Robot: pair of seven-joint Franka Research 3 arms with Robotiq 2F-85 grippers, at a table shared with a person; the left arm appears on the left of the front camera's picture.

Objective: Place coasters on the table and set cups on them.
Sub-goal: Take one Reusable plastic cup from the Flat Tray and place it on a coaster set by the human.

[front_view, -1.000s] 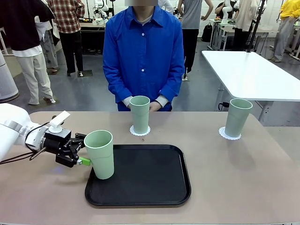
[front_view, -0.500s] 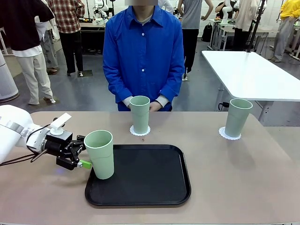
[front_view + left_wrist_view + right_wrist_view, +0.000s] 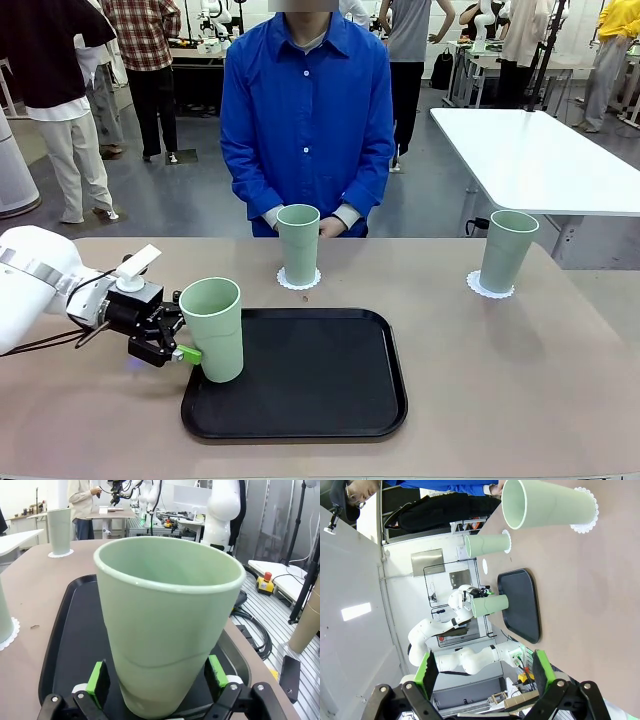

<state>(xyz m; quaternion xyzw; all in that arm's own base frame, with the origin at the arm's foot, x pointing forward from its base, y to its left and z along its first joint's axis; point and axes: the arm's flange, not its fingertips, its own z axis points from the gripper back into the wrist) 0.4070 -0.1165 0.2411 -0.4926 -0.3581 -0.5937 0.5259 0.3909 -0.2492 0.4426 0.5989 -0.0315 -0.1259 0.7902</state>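
One mint-green cup [image 3: 212,328] [image 3: 165,620] stands on the left end of the black tray [image 3: 320,390]. My left gripper [image 3: 176,338] [image 3: 156,676] is open around its lower part, a green pad [image 3: 96,678] close on either side. Two more cups stand on white lacy coasters on the table [image 3: 520,370]: one cup [image 3: 298,243] on a coaster [image 3: 298,281] in front of the person, another cup [image 3: 508,250] on a coaster [image 3: 489,288] at the far right. My right gripper [image 3: 483,669] is open and holds nothing, well back from the cup [image 3: 547,502] nearest it.
The person stands at the far side with both hands behind the middle cup. In the right wrist view a small white disc [image 3: 484,565] lies on the table beyond the tray. A white table [image 3: 540,155] stands at the back right.
My left arm has shifted slightly and the gripper has sunk a little lower around the cup. The cup has stayed where it was on the tray.
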